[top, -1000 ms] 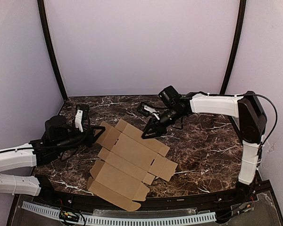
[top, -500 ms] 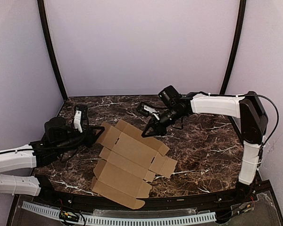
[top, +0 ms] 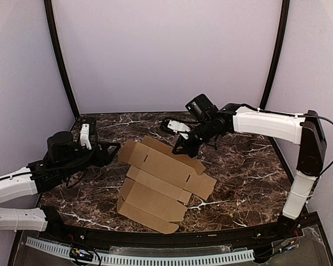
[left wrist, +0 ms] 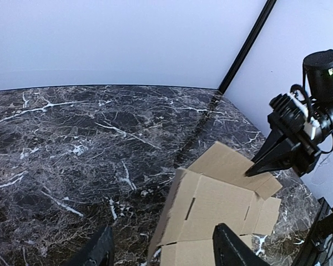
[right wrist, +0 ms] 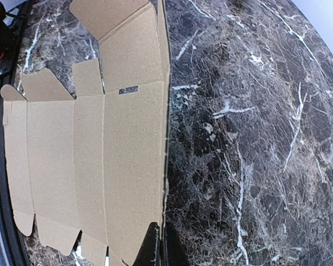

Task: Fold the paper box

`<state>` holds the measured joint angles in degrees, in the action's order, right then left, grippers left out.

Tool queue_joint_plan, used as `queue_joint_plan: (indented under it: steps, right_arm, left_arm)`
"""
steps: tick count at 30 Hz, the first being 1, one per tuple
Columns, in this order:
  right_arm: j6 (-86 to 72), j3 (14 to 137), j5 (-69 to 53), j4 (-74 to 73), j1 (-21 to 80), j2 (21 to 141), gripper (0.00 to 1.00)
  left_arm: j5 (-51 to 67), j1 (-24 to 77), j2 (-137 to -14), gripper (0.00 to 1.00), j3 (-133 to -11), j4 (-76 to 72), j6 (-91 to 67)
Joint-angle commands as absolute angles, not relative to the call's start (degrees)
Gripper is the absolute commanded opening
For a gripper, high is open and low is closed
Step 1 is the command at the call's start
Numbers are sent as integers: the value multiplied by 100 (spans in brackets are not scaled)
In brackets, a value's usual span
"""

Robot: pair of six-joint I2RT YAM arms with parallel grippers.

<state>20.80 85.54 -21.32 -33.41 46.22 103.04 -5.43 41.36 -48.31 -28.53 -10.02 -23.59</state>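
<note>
**Top external view: sheet tilted, far edge pinched**

Plain brown die-cut cardboard paper box point(top: 158, 180), unfolded, sits mid-way across the dark marble-patterned table point(top: 244, 172). Its near edge rests on the surface close to the arm bases. Its far edge is raised, so the sheet slopes up toward the back wall. Fold lines and long panels run from far-left to near-right, and the panels stack one behind another from near to far. Short flaps stick out at both ends.

The black two-finger right gripper point(top: 180, 150), on its white arm, reaches in from the right. Its fingers are pressed together on the raised far edge. In the right wrist view the paper box point(right wrist: 127, 166) fills the left half, face plain. The pinched edge runs straight up the frame from the right gripper point(right wrist: 159, 246).

The black left gripper point(top: 112, 152) is raised at the sheet's left end, just beside it. Its jaws are spread wide and hold nothing. Whether a finger touches the cardboard, I cannot tell. In the left wrist view the left gripper point(left wrist: 164, 244) frames the near corner of the paper box point(left wrist: 211, 205). The right gripper point(left wrist: 250, 173) is clamped on the far flap.
</note>
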Motion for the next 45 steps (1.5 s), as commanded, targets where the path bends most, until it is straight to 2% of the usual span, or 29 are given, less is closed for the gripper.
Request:
queue_joint_plan:
  steps: [1, 6, 10, 18, 27, 39, 43, 45]
  right_arm:
    - [1901, 8688, -1248, -3435, 4807, 10340, 0]
    - [1493, 8718, -1387, -3386, 4927, 10366, 0]
    - [1280, 8684, -1702, -3349, 4939, 10252, 0]
    - [1124, 8424, -2138, -3361, 4970, 9810, 0]
    - [1475, 7846, -2647, -3300, 5045, 9318, 0]
    - [1577, 7747, -1952, -3304, 5094, 9444, 0]
    - [1662, 7811, -1763, -3310, 5176, 9558, 0]
    - [1675, 7866, -1625, -3318, 5181, 9615, 0]
  left_arm:
    - [165, 4126, -4964, 60, -3269, -739, -2610]
    - [1442, 4129, -5527, 59, -3598, -1131, -3111]
    - [1935, 4130, -6057, 56, -3673, -1559, -3408]
    - [1787, 4131, -6800, 51, -3693, -1839, -3268]
    - [1112, 4126, -6953, 50, -3506, -2192, -3147]
    - [1307, 4131, -6875, 49, -3700, -2180, -2993]
    - [1487, 4130, -6928, 42, -3728, -2242, -2986]
    - [1620, 4130, -6960, 32, -3742, -2305, -2988]
